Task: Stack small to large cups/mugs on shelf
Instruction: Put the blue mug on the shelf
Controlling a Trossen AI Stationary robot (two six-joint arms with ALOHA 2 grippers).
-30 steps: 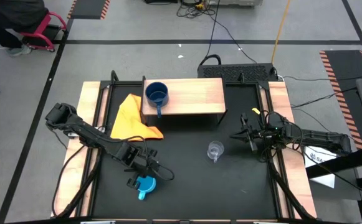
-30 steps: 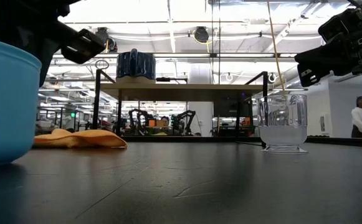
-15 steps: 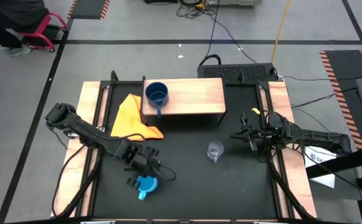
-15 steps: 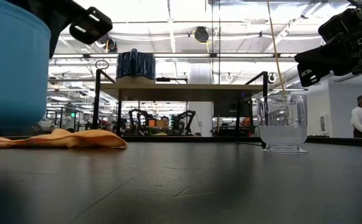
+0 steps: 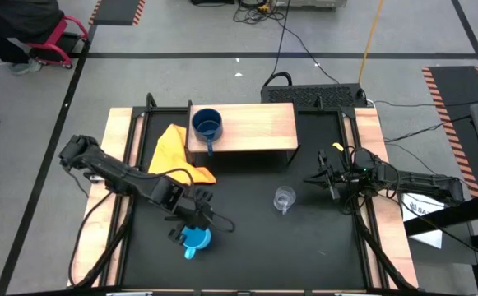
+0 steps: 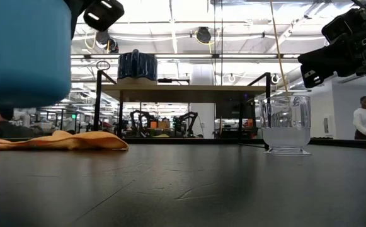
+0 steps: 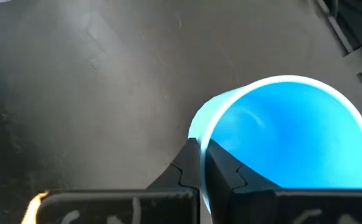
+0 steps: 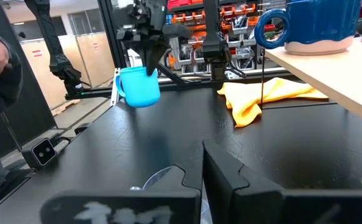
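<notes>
Daylight under the light blue mug (image 6: 19, 53) shows in the low view and the right wrist view; left gripper (image 7: 199, 168) jaws pinch its rim above bare black surface (image 5: 247, 238). Farther off: glass cup (image 5: 284, 198), right gripper (image 5: 324, 178) pressed together, dark blue mug (image 5: 207, 125) at the shelf (image 5: 255, 127) end.

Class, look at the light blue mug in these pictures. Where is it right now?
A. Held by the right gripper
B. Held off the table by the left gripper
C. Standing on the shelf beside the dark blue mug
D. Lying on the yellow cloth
B: the left gripper is shut on the rim of the light blue mug, which hangs clear of the table in the right wrist view.
</notes>
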